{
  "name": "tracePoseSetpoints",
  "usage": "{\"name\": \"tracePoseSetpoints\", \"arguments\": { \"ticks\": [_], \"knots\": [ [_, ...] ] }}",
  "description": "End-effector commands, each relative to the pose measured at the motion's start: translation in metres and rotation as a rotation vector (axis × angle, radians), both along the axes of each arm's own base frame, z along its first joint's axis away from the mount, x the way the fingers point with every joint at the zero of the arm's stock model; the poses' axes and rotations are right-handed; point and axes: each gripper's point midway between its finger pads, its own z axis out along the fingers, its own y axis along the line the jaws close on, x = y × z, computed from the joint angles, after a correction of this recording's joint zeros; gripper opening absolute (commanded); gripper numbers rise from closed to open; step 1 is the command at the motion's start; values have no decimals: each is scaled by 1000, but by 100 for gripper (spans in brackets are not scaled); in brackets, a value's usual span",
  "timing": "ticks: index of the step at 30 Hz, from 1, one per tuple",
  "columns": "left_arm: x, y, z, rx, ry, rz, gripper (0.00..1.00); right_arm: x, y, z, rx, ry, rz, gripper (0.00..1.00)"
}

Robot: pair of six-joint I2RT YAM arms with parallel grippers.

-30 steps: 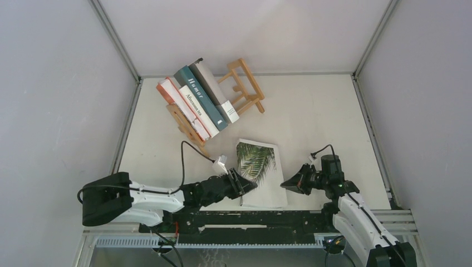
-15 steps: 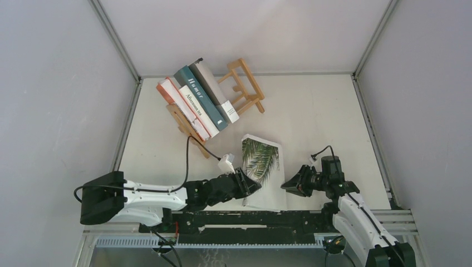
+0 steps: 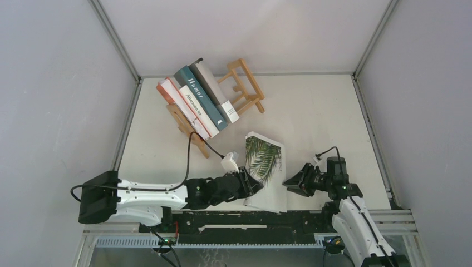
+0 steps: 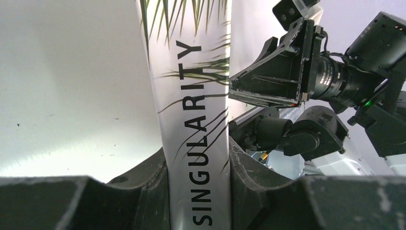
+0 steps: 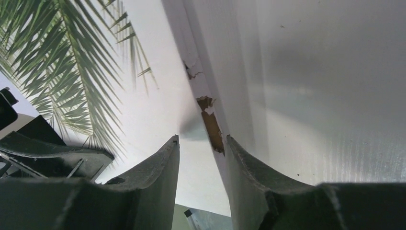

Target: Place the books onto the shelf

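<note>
Palm book point(image 3: 267, 162), corner hidden, clamped in left end effector point(image 3: 255, 186); right end effector point(image 3: 286, 182) parted

Clamps the left gripper point(image 3: 254, 186) tight on the spine of the palm-leaf book point(image 3: 266, 161), holds that arm raised, holds the right gripper point(image 3: 287, 182) facing it, jaws parted about the opposite edge.

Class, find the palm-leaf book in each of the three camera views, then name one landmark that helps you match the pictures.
Top external: palm-leaf book lower centre, tilted up.
Left wrist: centre, its SINGULARITY spine clamped in the left gripper.
Right wrist: left and centre, its edge between the open fingers.
Shared landmark: the right gripper, beside the book in all three.
</note>
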Motion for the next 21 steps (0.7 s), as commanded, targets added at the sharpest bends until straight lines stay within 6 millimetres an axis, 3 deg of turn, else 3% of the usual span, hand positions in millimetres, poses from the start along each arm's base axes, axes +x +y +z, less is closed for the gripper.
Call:
{"name": "tracePoseSetpoints", "arguments": {
  "ticks": [1,10,15,21],
  "knots": [
    [11,-8,53,-79,-69,42,17,7,-1,21,21,-67,10,48],
    [15,2,72,-43,-96,91,17,10,-4,28,9,-79,-5,50],
    [23,9,99,-19,-147,128,17,13,-6,37,-1,-91,-11,50],
    [36,16,148,-20,-236,181,17,23,-8,57,-19,-105,-17,50]
  ]
}}
